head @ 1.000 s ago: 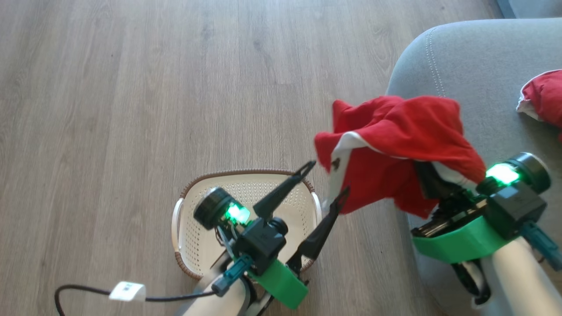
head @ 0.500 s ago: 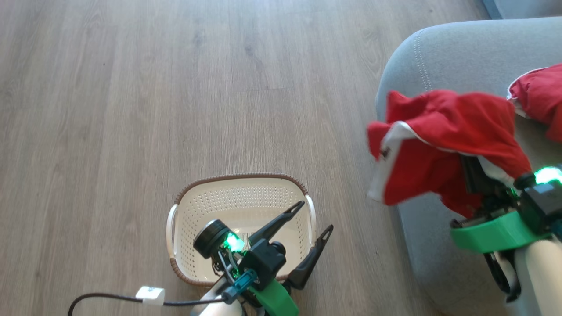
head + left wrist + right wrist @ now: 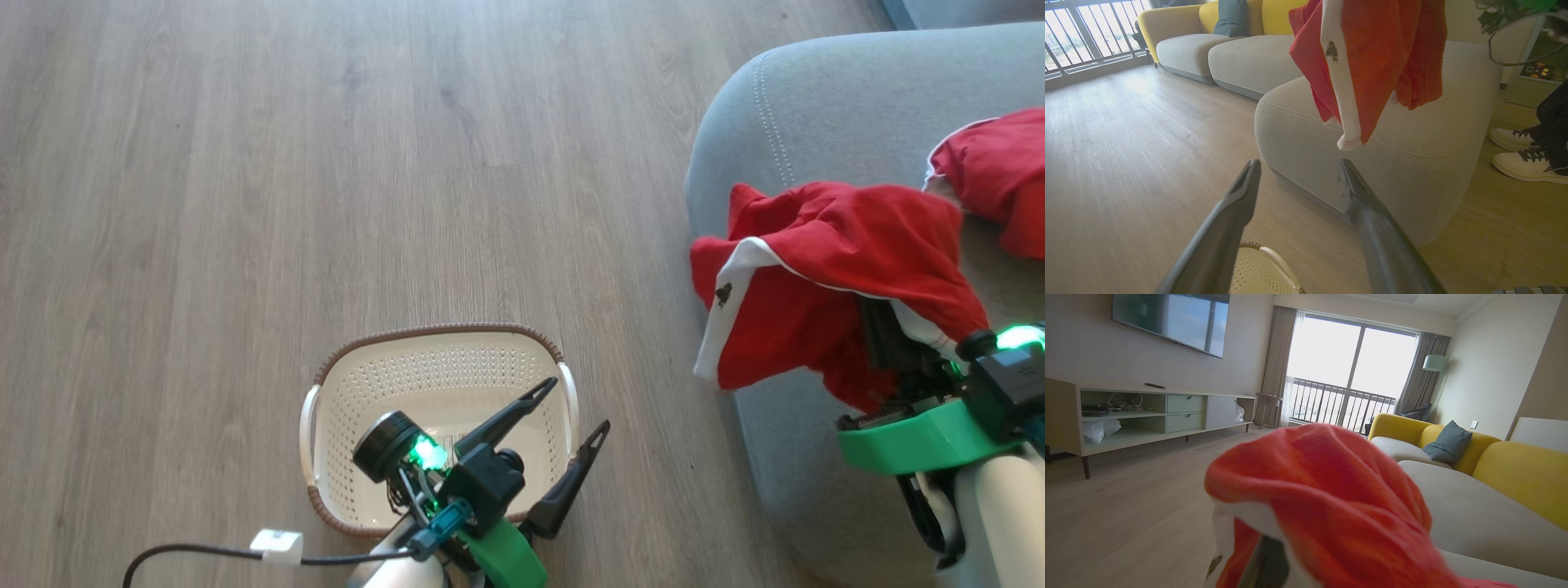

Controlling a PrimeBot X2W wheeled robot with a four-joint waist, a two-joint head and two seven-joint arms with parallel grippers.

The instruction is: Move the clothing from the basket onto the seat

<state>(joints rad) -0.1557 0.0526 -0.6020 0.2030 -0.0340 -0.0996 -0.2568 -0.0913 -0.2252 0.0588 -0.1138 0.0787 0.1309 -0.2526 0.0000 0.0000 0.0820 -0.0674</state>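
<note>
Above the rounded corner of the seat [image 3: 816, 98], one red garment [image 3: 824, 269] hangs from the right pincer [image 3: 886, 339], not yet laid down; the fingertips clamp it. A second red garment [image 3: 992, 175] already lies on the seat cushion. What shows of the basket [image 3: 367, 392] is bare, the left pincer [image 3: 577, 403] above it spread apart, holding nothing. Carrying it further over the seat, lowering it and the release are left.
</note>
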